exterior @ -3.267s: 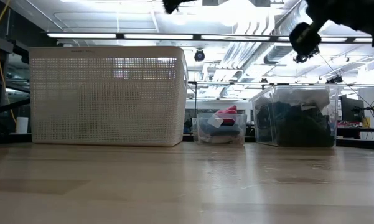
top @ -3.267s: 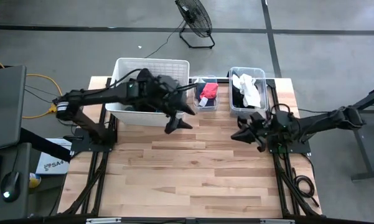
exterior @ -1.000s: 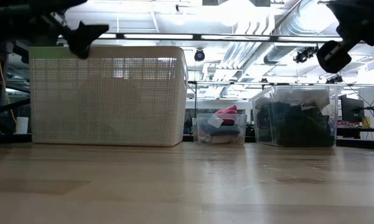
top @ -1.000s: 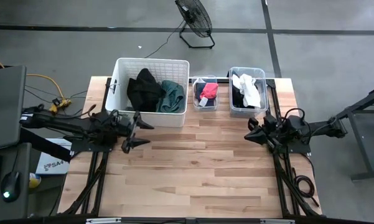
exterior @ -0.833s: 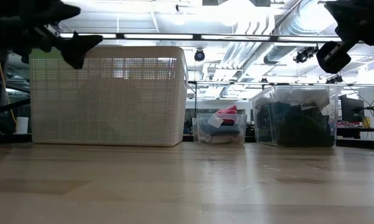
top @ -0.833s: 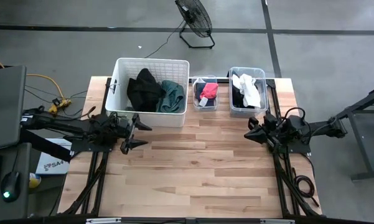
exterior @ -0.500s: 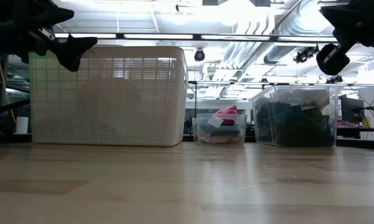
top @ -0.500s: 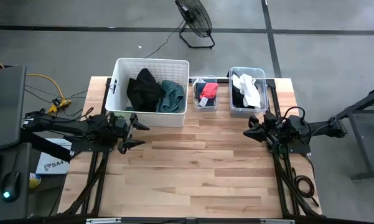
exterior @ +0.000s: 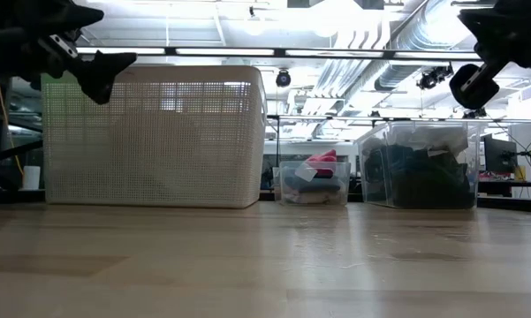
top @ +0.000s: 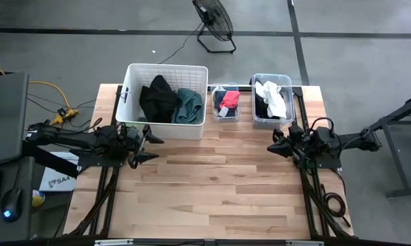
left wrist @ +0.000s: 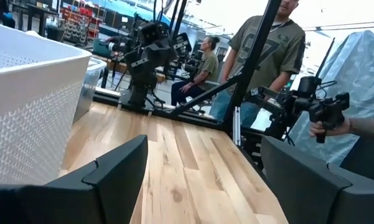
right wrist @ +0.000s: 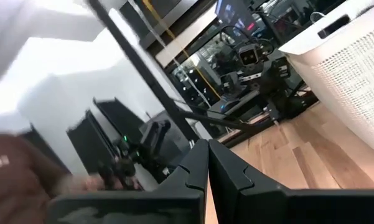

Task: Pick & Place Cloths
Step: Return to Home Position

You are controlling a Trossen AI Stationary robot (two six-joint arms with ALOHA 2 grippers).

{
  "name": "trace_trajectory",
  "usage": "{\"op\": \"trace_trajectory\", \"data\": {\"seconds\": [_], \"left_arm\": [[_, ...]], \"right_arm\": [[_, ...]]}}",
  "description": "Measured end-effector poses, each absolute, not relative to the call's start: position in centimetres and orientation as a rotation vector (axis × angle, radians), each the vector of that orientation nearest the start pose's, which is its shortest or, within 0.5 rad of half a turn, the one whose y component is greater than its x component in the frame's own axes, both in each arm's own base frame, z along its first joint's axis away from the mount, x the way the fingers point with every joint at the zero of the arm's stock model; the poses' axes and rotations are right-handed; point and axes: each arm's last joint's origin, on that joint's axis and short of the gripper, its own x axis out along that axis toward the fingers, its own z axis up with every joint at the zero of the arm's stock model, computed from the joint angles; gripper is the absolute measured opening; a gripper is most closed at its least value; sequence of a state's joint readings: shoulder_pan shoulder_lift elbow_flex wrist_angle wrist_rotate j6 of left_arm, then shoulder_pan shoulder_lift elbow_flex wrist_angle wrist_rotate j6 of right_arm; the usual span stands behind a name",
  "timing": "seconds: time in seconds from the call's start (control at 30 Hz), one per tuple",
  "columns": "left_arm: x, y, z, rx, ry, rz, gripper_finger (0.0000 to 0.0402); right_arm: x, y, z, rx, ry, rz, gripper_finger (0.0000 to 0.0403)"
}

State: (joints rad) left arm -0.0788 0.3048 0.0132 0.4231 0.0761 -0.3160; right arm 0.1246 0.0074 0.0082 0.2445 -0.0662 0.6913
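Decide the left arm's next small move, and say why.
Probably draw the left pincer back toward its base to rest: it hangs open and empty before the white basket, the right pincer is shut and empty, and no cloth lies loose on the table.

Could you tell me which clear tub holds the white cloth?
The larger tub, rightmost on the table: the white cloth lies on dark fabric there. The smaller tub beside the basket holds a red-pink piece.
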Motion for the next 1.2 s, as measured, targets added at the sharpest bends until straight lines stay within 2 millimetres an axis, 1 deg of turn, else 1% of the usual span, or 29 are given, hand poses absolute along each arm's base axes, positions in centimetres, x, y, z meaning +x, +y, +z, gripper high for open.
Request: {"op": "trace_trajectory", "data": {"seconds": [0.1, 0.17, 0.33, 0.43, 0.7, 1.2], "left_arm": [[11.5, -1.1, 18.2, -0.320, -0.097, -0.173, 0.0305], [11.6, -1.1, 18.1, -0.319, -0.090, -0.172, 0.0305], [11.6, -1.1, 17.9, -0.319, -0.073, -0.170, 0.0305], [11.6, -1.1, 17.8, -0.319, -0.062, -0.168, 0.0305], [11.6, -1.1, 17.2, -0.319, 0.003, -0.158, 0.0305], [11.5, -1.1, 15.3, -0.318, 0.189, -0.127, 0.0305]], "right_arm": [[9.4, 1.5, 18.7, 0.590, -0.150, 0.285, 0.0004], [9.5, 1.5, 18.2, 0.531, -0.105, 0.279, 0.0004], [9.6, 1.7, 17.1, 0.466, 0.014, 0.289, 0.0004], [9.6, 1.7, 17.0, 0.443, 0.024, 0.306, 0.0004], [9.6, 1.7, 17.0, 0.436, 0.026, 0.303, 0.0004], [9.6, 1.7, 16.9, 0.435, 0.029, 0.302, 0.0004]]}}
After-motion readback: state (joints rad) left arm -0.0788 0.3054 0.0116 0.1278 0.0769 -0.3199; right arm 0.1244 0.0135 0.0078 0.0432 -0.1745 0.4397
